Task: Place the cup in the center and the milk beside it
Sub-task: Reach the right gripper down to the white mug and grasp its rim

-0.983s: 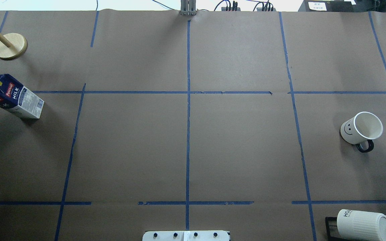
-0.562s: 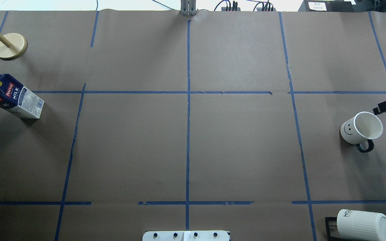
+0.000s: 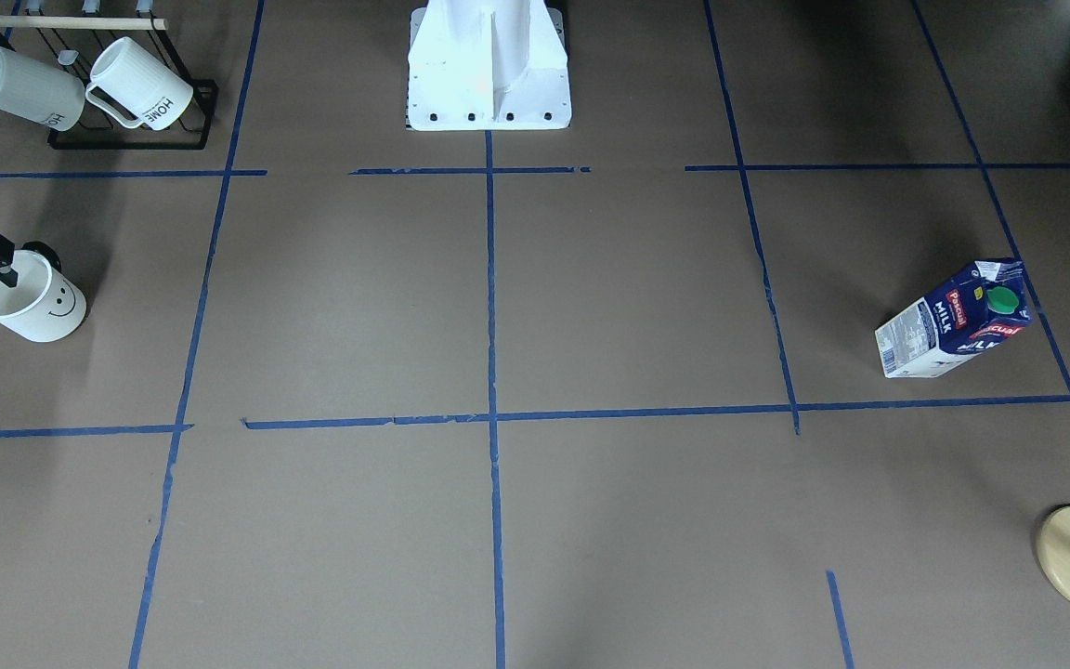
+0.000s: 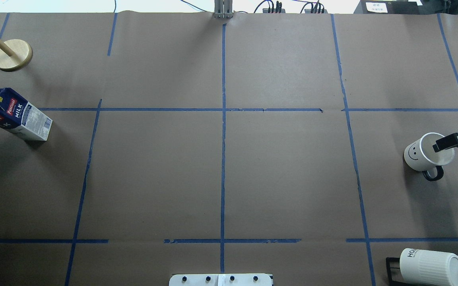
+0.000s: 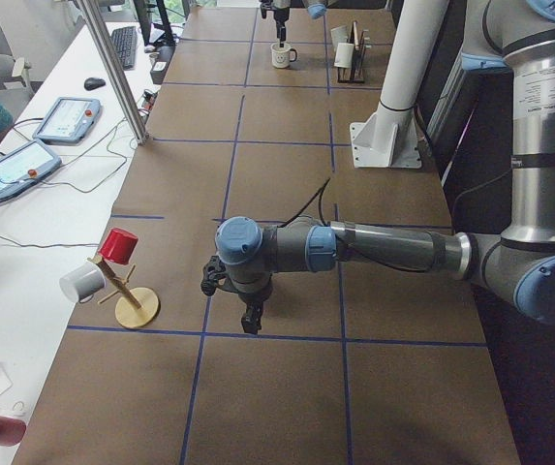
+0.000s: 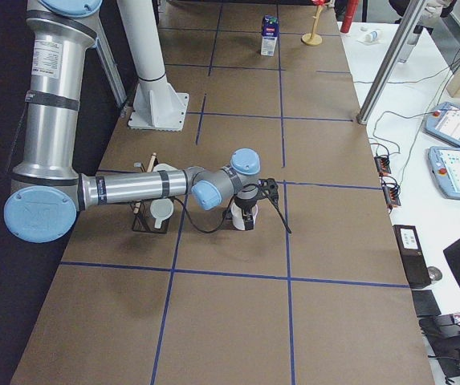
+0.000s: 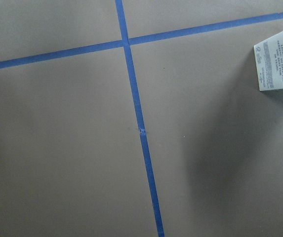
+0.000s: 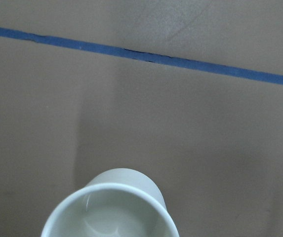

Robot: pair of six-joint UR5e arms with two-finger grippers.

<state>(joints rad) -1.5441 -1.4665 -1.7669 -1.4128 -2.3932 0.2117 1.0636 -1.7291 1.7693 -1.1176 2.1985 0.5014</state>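
my right pincer (image 4: 443, 144) is hanging over the 3 o'clock rim of the cup (image 4: 414, 155); it is open

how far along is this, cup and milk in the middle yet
Done: nothing yet. The cup stands in the robot's right-hand cell and the milk in the left-hand one, neither in the center cell. In hand: the right claw is over the cup's rim; it is open, not gripping. Left: move the cup to the center, then the milk beside it; the left claw is not on the milk.
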